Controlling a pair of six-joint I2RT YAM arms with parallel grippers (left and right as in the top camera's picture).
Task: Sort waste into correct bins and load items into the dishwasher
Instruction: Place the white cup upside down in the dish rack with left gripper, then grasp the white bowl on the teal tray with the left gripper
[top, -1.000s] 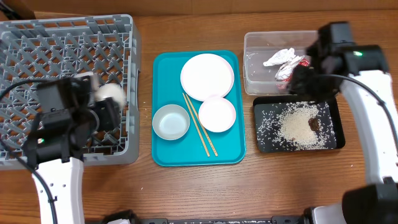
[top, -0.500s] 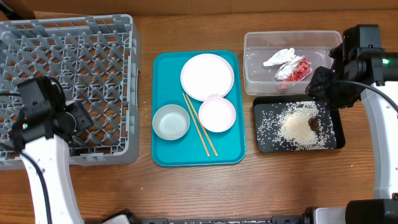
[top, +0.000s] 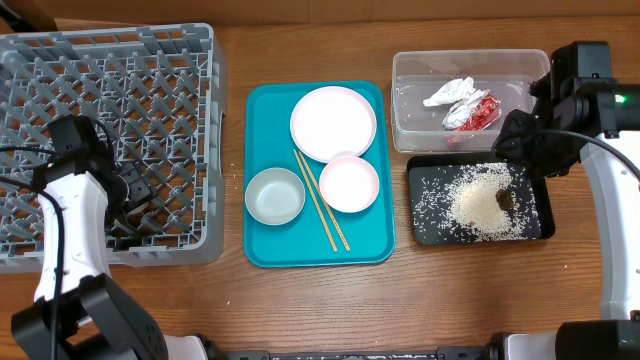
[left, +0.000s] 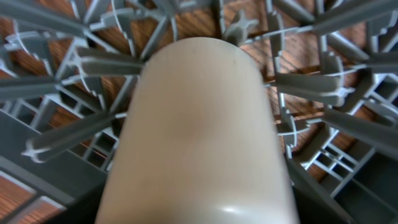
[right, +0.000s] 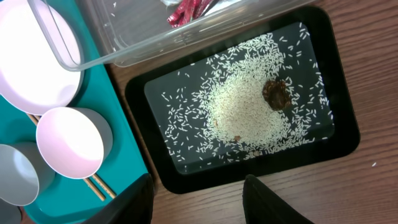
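Note:
My left gripper (top: 128, 190) is down inside the grey dish rack (top: 150, 80), opening around the small white cup (left: 199, 124), which fills the left wrist view over the lattice. The cup is hidden in the overhead view. My right gripper (right: 199, 186) is open and empty over the black tray (top: 425, 228), which holds rice (top: 478, 205) and a brown lump (top: 505, 199). The clear tub (top: 400, 100) holds the wrapper (top: 475, 112) and tissue (top: 450, 92). The plate (top: 333, 122), pink bowl (top: 349, 184), metal bowl (top: 274, 195) and chopsticks (top: 322, 205) lie on the teal tray (top: 270, 110).
The rack takes up the table's left side, the teal tray the middle, the tub and black tray the right. Bare wood shows along the front edge (top: 320, 300).
My left arm has swung left and lowered the cup into the rack, out of the overhead view. My right arm moved right, off the tub, then held still.

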